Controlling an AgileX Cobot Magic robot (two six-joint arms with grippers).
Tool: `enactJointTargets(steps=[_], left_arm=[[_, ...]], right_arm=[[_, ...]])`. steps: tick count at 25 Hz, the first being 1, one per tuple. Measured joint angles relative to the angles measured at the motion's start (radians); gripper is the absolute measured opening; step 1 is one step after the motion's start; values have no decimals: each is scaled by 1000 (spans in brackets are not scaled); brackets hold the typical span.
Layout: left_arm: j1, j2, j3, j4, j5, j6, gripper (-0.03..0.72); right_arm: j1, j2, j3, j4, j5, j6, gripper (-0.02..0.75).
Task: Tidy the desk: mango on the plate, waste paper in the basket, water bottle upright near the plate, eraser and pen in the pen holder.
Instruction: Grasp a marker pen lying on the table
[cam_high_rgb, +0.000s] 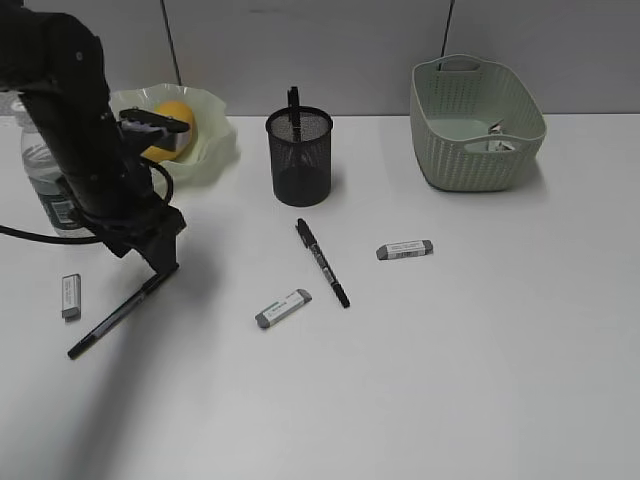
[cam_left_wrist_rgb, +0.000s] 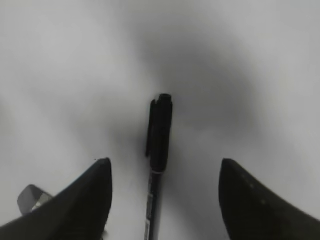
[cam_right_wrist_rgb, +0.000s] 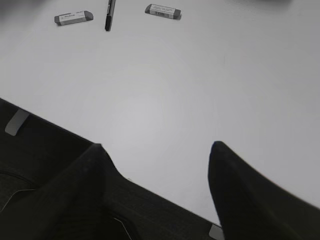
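Writing: we read none; eraser labels too small.
Surface: we see the white desk, grey wall behind.
Left gripper: spread, straddling a pen.
Right gripper: spread, empty.

White desk carries: green wavy-rimmed plate back left, water bottle upright just left of it, black mesh pen holder centre back, green woven basket back right. Loose on the surface: one black pen mid-desk, second black pen front left, lying diagonal. Three grey erasers: far left, centre, right of centre. All apart, none touching.
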Motion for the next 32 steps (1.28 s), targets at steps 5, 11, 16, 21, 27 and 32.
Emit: enactJointTargets(steps=[5,11,16,21,27,32], left_arm=[[-18,56,-42,32,22,-37,505],[-37,93,-47,80,17,-67,486],[-37,135,-47,87,3,-72,454],[-37,141,-48,91,-4,-75,426],[-37,141,-48,104,-14,-76,290],[-37,141,-48,116,-27,-101,227]], right_arm=[[0,0,0,0,0,0,507],[0,0,0,0,0,0,507],[0,0,0,10,0,0,507],[0,0,0,0,-1,0,507],[0,0,0,0,-1,0,507],[0,0,0,0,-1,0,507]])
